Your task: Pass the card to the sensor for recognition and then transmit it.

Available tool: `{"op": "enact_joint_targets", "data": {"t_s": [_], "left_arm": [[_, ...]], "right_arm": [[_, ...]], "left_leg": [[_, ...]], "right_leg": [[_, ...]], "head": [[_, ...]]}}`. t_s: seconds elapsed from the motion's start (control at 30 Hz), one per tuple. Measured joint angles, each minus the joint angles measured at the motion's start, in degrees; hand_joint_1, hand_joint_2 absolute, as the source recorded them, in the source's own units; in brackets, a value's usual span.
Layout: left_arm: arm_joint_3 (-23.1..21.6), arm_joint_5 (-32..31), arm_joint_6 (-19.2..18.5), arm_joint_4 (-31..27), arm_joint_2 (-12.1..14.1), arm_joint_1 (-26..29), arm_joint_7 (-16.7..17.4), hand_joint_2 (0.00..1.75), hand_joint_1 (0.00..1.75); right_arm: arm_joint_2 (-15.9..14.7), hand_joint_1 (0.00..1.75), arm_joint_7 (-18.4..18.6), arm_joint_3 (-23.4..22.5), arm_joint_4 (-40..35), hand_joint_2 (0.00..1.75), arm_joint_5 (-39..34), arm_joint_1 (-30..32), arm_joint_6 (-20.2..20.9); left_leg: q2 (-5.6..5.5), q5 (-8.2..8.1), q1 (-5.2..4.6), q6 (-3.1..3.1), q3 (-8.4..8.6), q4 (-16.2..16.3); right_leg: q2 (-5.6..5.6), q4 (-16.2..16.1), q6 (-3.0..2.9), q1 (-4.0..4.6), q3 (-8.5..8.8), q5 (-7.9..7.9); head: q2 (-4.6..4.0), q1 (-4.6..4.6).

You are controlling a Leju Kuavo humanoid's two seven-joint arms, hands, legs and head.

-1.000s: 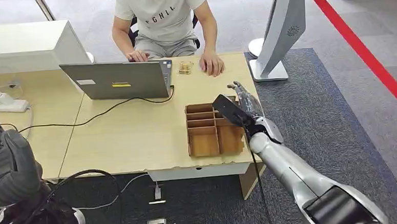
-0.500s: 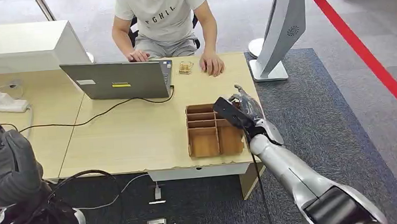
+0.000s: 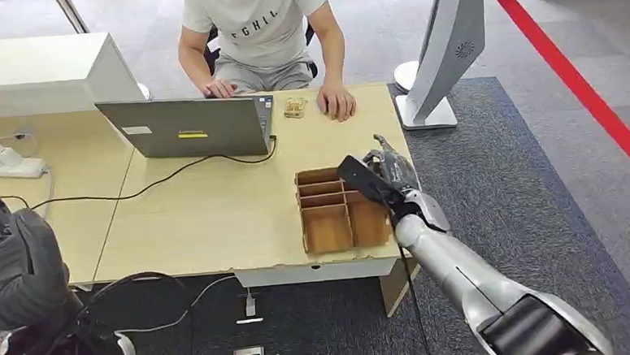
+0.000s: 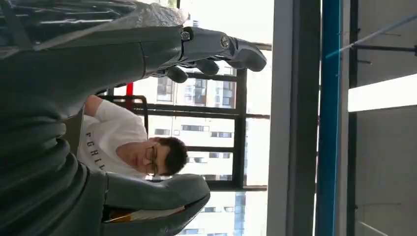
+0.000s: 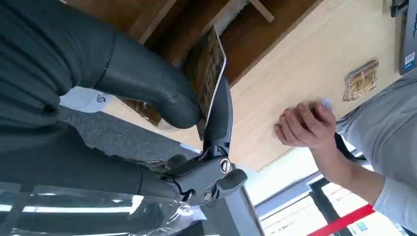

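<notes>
My right hand [image 3: 393,169] hovers over the far right corner of a wooden divided box [image 3: 327,228] near the right end of the desk. In the right wrist view the thumb and a finger of that hand [image 5: 147,98] pinch a patterned card [image 5: 209,73] with a white edge, held on edge above the box compartments [image 5: 196,19]. My left hand [image 3: 11,262] is raised at the lower left, off the desk. In its wrist view the left hand [image 4: 74,98] holds nothing, its thumb and fingers apart. A white upright device [image 3: 443,49] stands on the floor past the desk's right end.
A person sits behind the desk, one hand [image 3: 336,103] flat on the top, the other at an open laptop [image 3: 187,127]. A small brown object [image 3: 295,107] lies beside that hand. Cables cross the desk and a power strip [image 3: 14,165] sits at the left.
My right hand has edged slightly nearer and to the right, still holding the card. The left hand has kept its height. The person has not moved.
</notes>
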Motion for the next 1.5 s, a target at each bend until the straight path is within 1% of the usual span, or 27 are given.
{"op": "enact_joint_targets", "data": {"t_s": [0.37,0.4,0.43,0.47,0.67,0.73,0.97,1.07,1.2,1.43,1.5], "left_arm": [[-0.04,0.00,0.00,0.00,0.00,0.12,0.02,1.75,0.00],[-0.07,0.02,0.00,0.00,0.00,0.13,0.02,1.75,0.00],[-0.07,0.07,0.00,0.00,0.00,0.26,0.02,1.75,0.00],[-0.07,0.57,0.02,0.00,0.00,0.27,-0.35,1.75,0.00],[-0.04,2.25,0.00,0.02,0.00,0.28,-1.95,1.75,0.00],[-0.05,2.27,0.00,0.04,0.00,0.28,-2.25,1.75,0.00],[-0.04,2.21,0.00,0.04,-0.02,0.33,-2.69,1.75,0.00],[-0.04,2.21,0.02,0.04,-0.02,0.33,-2.71,1.75,0.00],[-0.09,2.51,0.00,0.04,-0.11,0.19,-2.73,1.75,0.00],[-0.33,3.93,0.00,0.13,-0.17,-1.64,-2.58,1.75,0.00],[-0.44,4.57,0.00,0.22,-0.18,-2.15,-2.77,1.75,0.00]], "right_arm": [[0.04,1.75,-0.15,0.00,0.00,1.75,-0.26,-0.10,-0.07],[0.02,1.75,-0.77,0.02,0.00,1.75,-0.66,-0.11,-0.59],[-0.18,1.75,-1.38,-0.09,-1.23,1.75,-2.49,-0.79,-2.34],[-0.89,1.75,-1.18,-0.52,-4.06,1.75,-3.63,-2.19,-3.43],[-2.73,1.75,1.05,-1.47,-14.40,1.75,-4.88,-3.65,-4.87],[-3.25,1.75,1.22,-1.73,-17.44,1.75,-5.09,-3.65,-5.31],[-3.80,1.75,0.20,-2.25,-22.77,1.75,-6.01,-3.72,-8.44],[-3.58,1.75,0.02,-2.25,-23.02,1.75,-5.79,-4.43,-9.18],[-2.28,1.75,-0.26,-2.01,-21.80,1.75,-4.70,-6.59,-10.42],[1.14,1.75,-0.52,-1.38,-13.92,1.75,-2.43,-10.83,-13.20],[1.77,1.75,0.35,-1.20,-12.02,1.75,-1.40,-11.55,-13.88]], "left_leg": [[0.00,0.00,0.00,0.00,-0.01,0.00],[0.00,0.00,0.00,0.00,-0.01,0.00],[0.00,0.00,-0.01,0.00,-0.01,0.00],[0.01,0.01,-0.01,-0.01,-0.01,0.01],[0.01,0.02,0.00,-0.02,0.00,0.01],[0.01,0.02,0.00,-0.02,0.00,0.01],[0.00,0.02,0.00,-0.02,-0.01,0.00],[0.00,0.02,0.00,-0.02,-0.02,0.00],[0.01,0.02,0.00,-0.02,-0.01,0.00],[0.00,0.03,0.02,-0.03,-0.01,0.00],[0.00,0.03,0.02,-0.03,-0.02,0.00]], "right_leg": [[0.00,0.00,0.00,0.00,-0.01,0.00],[0.00,0.00,0.00,0.00,-0.01,0.00],[0.00,0.01,0.00,0.00,-0.03,0.00],[0.00,0.01,0.00,-0.01,-0.03,0.01],[0.00,0.00,0.00,0.00,-0.04,0.01],[0.00,0.00,0.00,0.00,-0.04,0.01],[0.00,0.01,0.00,0.00,-0.03,0.01],[0.00,0.01,0.00,0.00,-0.03,0.01],[0.00,0.02,0.00,0.00,-0.04,0.01],[0.00,0.03,0.00,0.01,-0.04,0.01],[0.00,0.03,0.00,0.01,-0.04,0.01]], "head": [[0.00,0.02],[0.00,0.02],[0.00,0.00],[0.00,0.02],[0.00,0.02],[0.00,0.02],[0.00,0.02],[0.00,0.02],[0.00,0.00],[0.00,0.00],[0.00,0.02]]}}
